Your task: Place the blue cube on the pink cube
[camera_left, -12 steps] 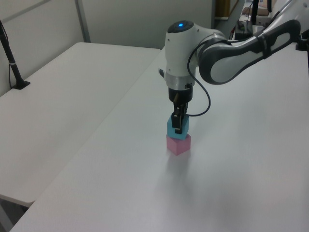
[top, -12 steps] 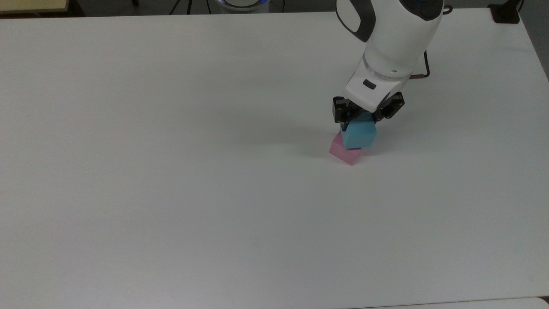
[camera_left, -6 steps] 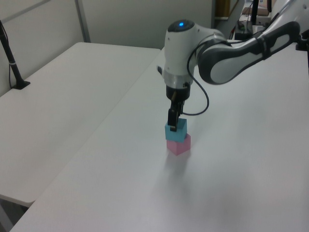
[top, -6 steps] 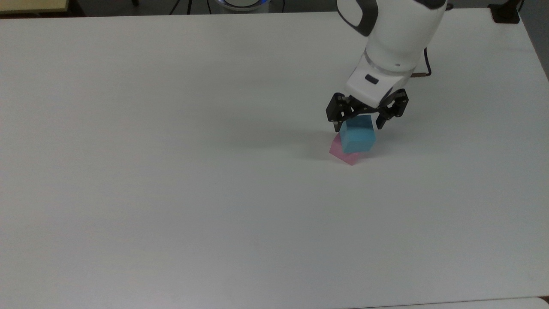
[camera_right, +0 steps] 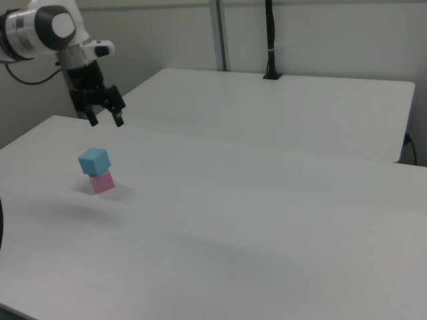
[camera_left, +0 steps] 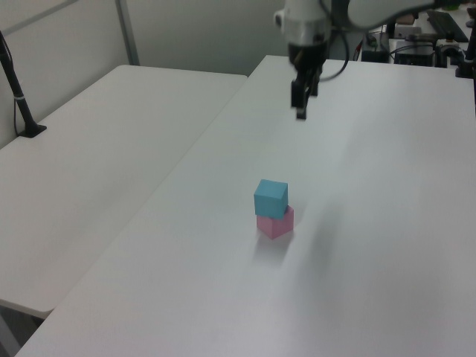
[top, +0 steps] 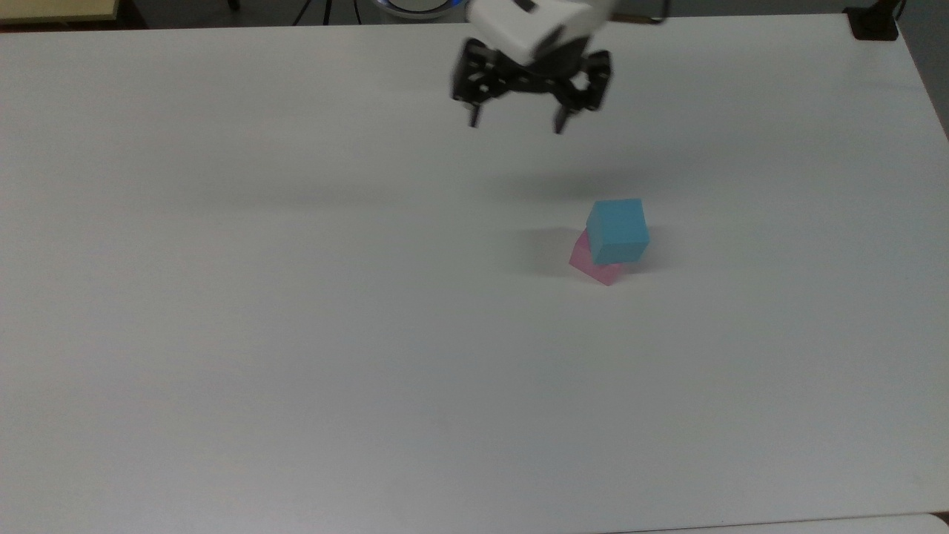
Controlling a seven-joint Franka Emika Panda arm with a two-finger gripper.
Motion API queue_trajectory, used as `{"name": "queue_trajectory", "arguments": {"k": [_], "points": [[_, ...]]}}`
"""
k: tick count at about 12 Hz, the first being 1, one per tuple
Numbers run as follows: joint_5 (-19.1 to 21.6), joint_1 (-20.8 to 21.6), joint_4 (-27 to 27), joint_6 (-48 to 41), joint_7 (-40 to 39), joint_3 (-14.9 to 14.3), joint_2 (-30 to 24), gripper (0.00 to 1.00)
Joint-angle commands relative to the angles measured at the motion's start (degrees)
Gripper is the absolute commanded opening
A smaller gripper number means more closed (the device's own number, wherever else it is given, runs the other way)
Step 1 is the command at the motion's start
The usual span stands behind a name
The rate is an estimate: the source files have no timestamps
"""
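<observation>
The white table (top: pixel 296 334) carries the stack unchanged since half a second ago, but the arm (camera_right: pixel 40 30) has pulled up and away from it (toward the top view's upper left). The gripper (top: pixel 517 122) hangs high, pointing downward, fingers spread apart and holding nothing. The blue cube (top: pixel 617 231) sits on the pink cube (top: pixel 593 267), slightly twisted against it, well apart from the gripper.

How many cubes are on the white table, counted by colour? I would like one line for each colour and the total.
Blue cubes: 1, the blue cube, resting on top of the pink one
Pink cubes: 1, the pink cube, standing on the table
Total: 2 cubes
</observation>
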Motion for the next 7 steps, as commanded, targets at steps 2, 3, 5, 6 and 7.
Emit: {"name": "queue_trajectory", "arguments": {"k": [2,3,5,6,7], "points": [[3.1,-9.6,-7.2,-2.5,-10.6,0.2,-8.7,1.00],[5.5,-12.4,-7.2,-2.8,-12.9,0.2,-9.3,1.00],[7.4,-13.7,-6.9,-3.4,-13.3,0.1,-9.8,1.00],[7.4,-13.6,-6.9,-3.3,-12.7,0.1,-9.8,1.00],[7.5,-13.7,-6.9,-3.3,-12.6,0.1,-9.8,1.00]]}}
